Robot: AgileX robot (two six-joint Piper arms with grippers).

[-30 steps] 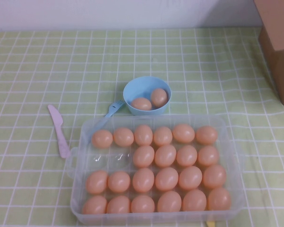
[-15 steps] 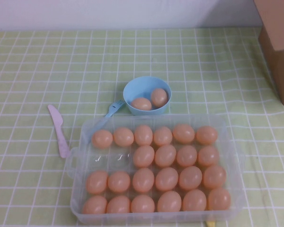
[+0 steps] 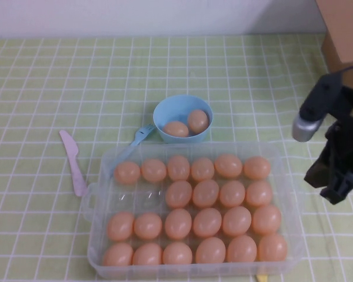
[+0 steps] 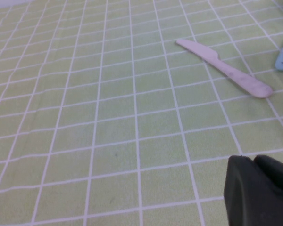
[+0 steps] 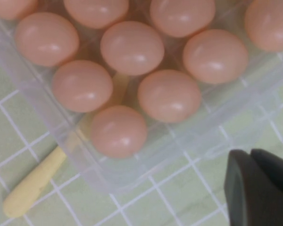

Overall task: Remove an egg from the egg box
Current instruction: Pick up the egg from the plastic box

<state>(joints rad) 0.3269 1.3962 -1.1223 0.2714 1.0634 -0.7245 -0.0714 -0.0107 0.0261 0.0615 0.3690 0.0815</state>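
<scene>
Egg box (image 3: 294,194) near the table's (image 3: 47,88) front edge, eggs (image 3: 206,193) filling most cups, right gripper (image 3: 339,191) above its right side, left gripper (image 4: 259,193) over bare table, finger state of both unclear

blue bowl (image 3: 183,119) (two eggs inside), pink knife (image 3: 73,162), blue fork (image 3: 139,137), cardboard box (image 3: 345,56)

Peach-orange eggs (image 3: 207,193) fill a clear egg box (image 3: 291,176) on green white-checked cloth (image 3: 76,76); the bowl (image 3: 165,111) is light blue.
</scene>
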